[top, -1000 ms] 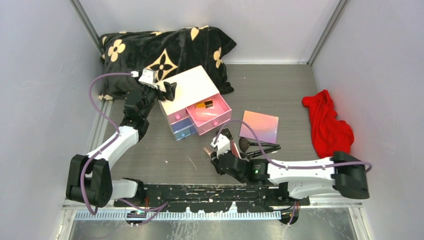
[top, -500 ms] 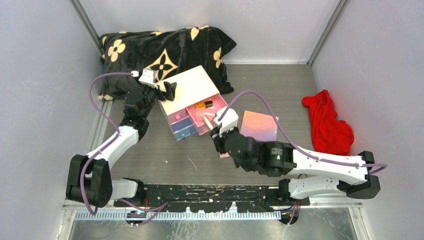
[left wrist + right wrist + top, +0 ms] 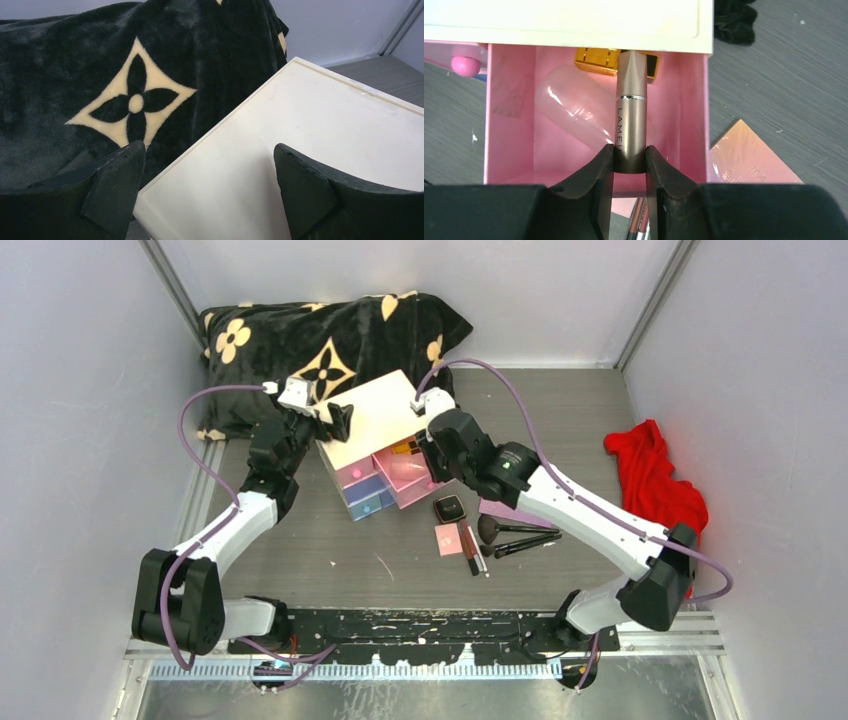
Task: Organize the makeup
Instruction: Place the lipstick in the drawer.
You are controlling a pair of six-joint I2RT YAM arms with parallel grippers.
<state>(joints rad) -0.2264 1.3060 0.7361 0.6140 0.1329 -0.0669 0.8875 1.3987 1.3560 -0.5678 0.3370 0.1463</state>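
Note:
My right gripper (image 3: 630, 152) is shut on a bronze tube (image 3: 631, 110), which points into the open pink drawer (image 3: 496, 130) of the white chest (image 3: 385, 408). A clear jar (image 3: 574, 117) and a gold box (image 3: 596, 59) lie in that drawer. In the top view the right gripper (image 3: 425, 445) hovers over the drawer. On the table in front lie a black compact (image 3: 448, 508), a pink compact (image 3: 448, 539), slim tubes (image 3: 471, 546) and two black-handled brushes (image 3: 520, 537). The iridescent palette (image 3: 751, 157) lies right of the drawer. My left gripper (image 3: 209, 150) is open over the chest's back left corner.
A black blanket with cream flowers (image 3: 320, 330) is bunched behind the chest. A red cloth (image 3: 655, 485) lies at the right wall. The purple and blue drawers (image 3: 365, 498) sit left of the pink one. Grey walls close in three sides.
My right arm has swung from the front of the table up and back, carrying the tube over the pink drawer. The compacts and slim tubes it covered now show. The left arm has not moved.

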